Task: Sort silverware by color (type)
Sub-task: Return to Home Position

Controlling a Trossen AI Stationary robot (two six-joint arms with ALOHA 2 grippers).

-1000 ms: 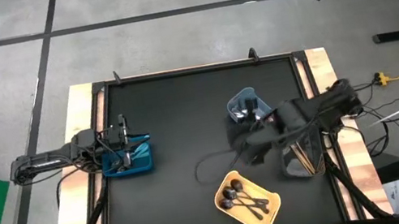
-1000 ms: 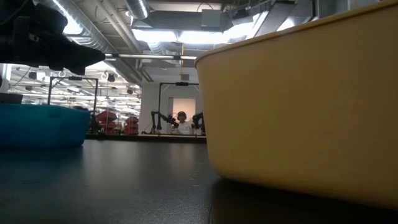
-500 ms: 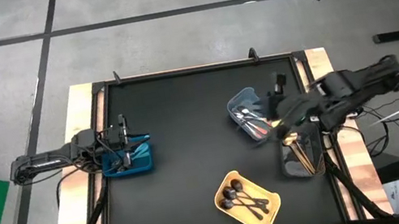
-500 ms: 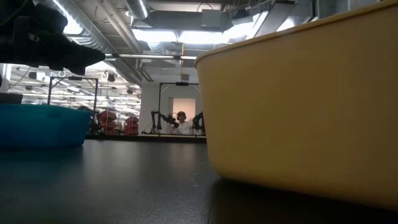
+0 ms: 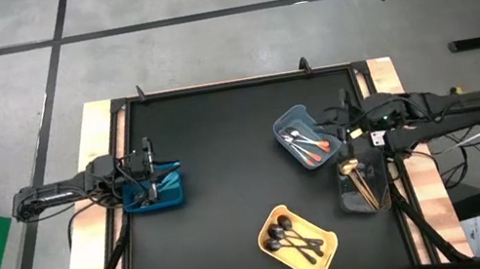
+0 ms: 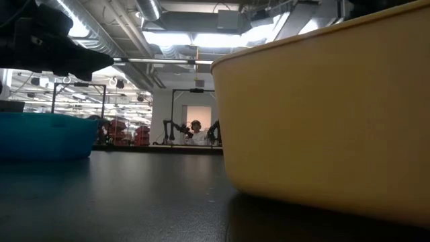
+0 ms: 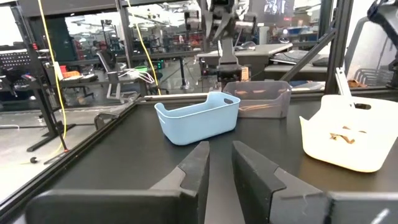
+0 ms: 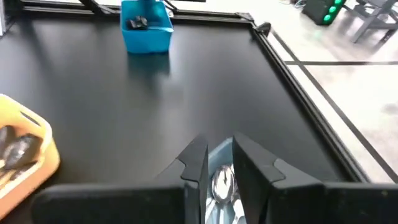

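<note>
**Black tabletop, four bins loaded, arms parking**

Black tabletop (image 5: 223,147) is lying without a single loose spoon on it. A workshop with racks and ceiling lights is showing beyond the far edge.

- Right gripper (image 8: 219,152): hanging well above the light-blue bin (image 7: 198,118), jaws narrow and gripping nothing.
- Orange-handled spoons (image 5: 306,145): resting directly beneath those jaws, with one silver bowl showing through the slim gap between them.
- Dark bin (image 7: 264,102): sitting just beside the right jaws and carrying the tan spoons (image 5: 365,184).
- Yellow bin (image 6: 322,121): standing ahead of the right jaws and off to one side, apart from them, holding the black spoons (image 5: 293,236).
- Left gripper (image 7: 221,152): hovering over the blue bin (image 8: 146,34), far across the table from the right jaws. Its own jaws are narrow and empty, and whatever is lying in the bin directly under them is mostly hiding.

Step in hand, as a judgement: with every visible spoon binned by kind, the sorting is reading as finished, and parking the arms is what is going on.

Next move, also a judgement: the right arm is already well clear of the light-blue bin's rim and can fold toward its rest pose. The jaws are best kept narrow. No further pick is looking necessary.
</note>
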